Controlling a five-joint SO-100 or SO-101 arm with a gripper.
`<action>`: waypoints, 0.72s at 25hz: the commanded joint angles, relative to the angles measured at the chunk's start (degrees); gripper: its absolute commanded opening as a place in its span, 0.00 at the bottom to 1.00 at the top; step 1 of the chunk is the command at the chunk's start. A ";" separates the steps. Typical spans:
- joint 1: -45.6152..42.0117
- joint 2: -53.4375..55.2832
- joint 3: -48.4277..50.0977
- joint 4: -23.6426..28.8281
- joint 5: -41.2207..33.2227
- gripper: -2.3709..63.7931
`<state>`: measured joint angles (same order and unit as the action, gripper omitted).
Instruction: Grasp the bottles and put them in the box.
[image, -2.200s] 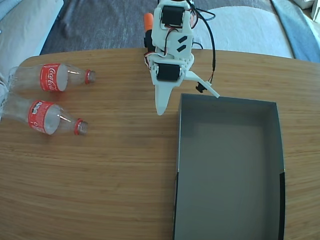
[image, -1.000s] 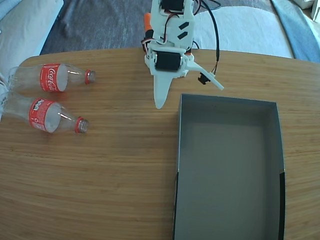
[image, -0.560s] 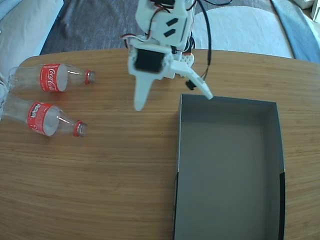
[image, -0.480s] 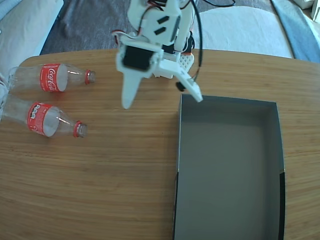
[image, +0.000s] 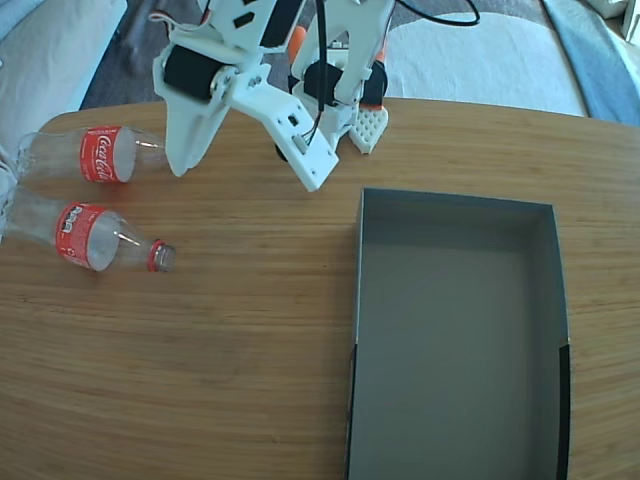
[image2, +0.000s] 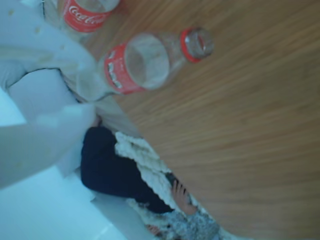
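**Operator:** Report task status.

**Technician:** No part of the task is complete. In the fixed view the box (image: 455, 330) occupies the lower right of the frame and holds nothing. Both bottles lie on their sides on the table (image: 230, 350) at the left edge of the frame, caps pointing right. Both still require grasping, transfer and release.

**Operator:** State the gripper condition.

**Technician:** The gripper (image: 245, 165) is nearly shut and holds nothing. One finger points down at upper left, its tip near the neck of the upper bottle (image: 95, 155). The other finger ends toward the upper centre of the frame.

**Operator:** Locate the bottles relative to the gripper.

**Technician:** The upper bottle sits at the upper left, just to the left of the left finger tip; its cap is hidden behind that finger. Whether the finger touches the bottle cannot be determined; it appears to hang above it. The lower bottle (image: 85, 235) lies below and left of the gripper, clear of both fingers. In the wrist view the lower bottle (image2: 145, 62) is at top centre, and the upper bottle (image2: 87, 10) is cut off by the top edge.

**Operator:** Assessment?

**Technician:** The arm appears positioned for approach to the upper bottle. No bottle lies between the fingers yet.
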<state>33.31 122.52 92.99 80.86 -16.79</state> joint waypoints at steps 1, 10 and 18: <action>0.26 -3.60 -5.45 2.81 0.00 0.09; 0.62 -10.28 -10.20 5.63 -16.35 0.09; 0.79 -16.96 -14.33 5.63 -22.41 0.09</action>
<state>33.93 106.26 83.41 86.48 -38.85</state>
